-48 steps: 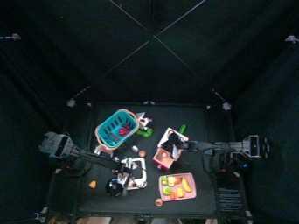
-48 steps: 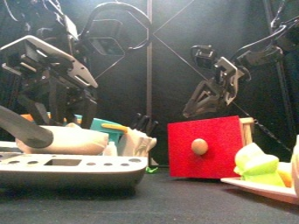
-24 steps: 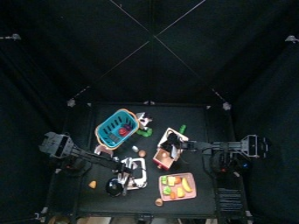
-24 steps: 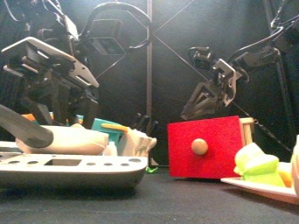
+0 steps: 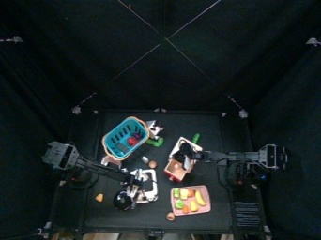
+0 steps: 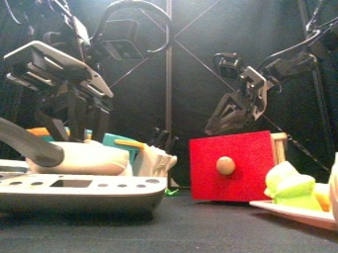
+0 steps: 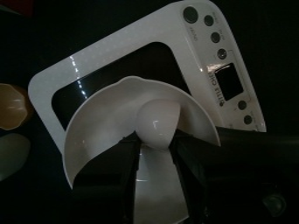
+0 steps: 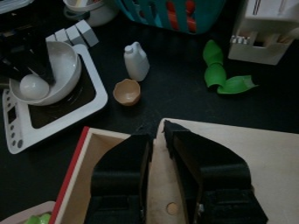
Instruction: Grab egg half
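A white rounded egg half [image 7: 156, 122] lies in a white bowl [image 7: 100, 131] on the white toy stove. My left gripper [image 6: 77, 124] hangs right above the bowl with its jaws apart and nothing visibly gripped. In the top view it is at the table's front left [image 5: 127, 184]. A tan cup-shaped half shell [image 8: 128, 91] lies on the table beside the toy stove. My right gripper [image 8: 158, 166] is shut and empty. It hovers over the wooden top of the red box [image 6: 231, 168].
A teal basket [image 5: 126, 138] stands at the back left. A pink plate [image 5: 191, 199] with toy vegetables sits at the front right. Green pods [image 8: 222, 74] and a small white bottle-like piece [image 8: 136, 61] lie between the toy stove and the box.
My left gripper has stayed at about the same height and its jaws have drawn somewhat closer. The right arm has not moved.
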Robot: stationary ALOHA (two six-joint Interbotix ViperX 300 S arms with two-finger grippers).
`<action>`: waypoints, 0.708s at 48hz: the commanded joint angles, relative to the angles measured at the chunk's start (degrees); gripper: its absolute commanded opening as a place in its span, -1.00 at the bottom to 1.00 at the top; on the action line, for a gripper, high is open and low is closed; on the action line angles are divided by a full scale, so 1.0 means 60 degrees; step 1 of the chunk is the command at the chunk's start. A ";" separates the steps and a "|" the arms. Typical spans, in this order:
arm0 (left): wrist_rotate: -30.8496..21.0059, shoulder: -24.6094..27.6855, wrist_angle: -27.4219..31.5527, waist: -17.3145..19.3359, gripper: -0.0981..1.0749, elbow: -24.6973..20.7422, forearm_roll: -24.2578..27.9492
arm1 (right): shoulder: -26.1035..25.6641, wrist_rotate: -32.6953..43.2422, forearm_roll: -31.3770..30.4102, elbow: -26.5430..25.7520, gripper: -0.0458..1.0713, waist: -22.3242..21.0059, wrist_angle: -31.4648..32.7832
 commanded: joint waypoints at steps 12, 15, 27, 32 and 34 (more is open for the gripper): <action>-0.0015 -0.0469 0.0044 -0.0015 0.32 -0.0249 0.0132 | -0.0132 -0.0015 0.0000 -0.0220 0.18 -0.0029 -0.0044; -0.0015 -0.0527 0.0029 -0.0015 0.32 -0.0249 0.0190 | -0.0132 -0.0015 0.0000 -0.0220 0.18 -0.0029 -0.0044; -0.0015 -0.0557 0.0044 -0.0015 0.32 -0.0278 0.0308 | -0.0132 -0.0015 0.0000 -0.0220 0.18 -0.0029 -0.0044; -0.0015 -0.0571 0.0044 -0.0015 0.32 -0.0322 0.0308 | -0.0132 -0.0029 0.0000 -0.0220 0.18 -0.0029 -0.0044; -0.0015 -0.0571 0.0044 -0.0015 0.32 -0.0352 0.0308 | -0.0146 -0.0029 0.0000 -0.0220 0.18 -0.0029 -0.0044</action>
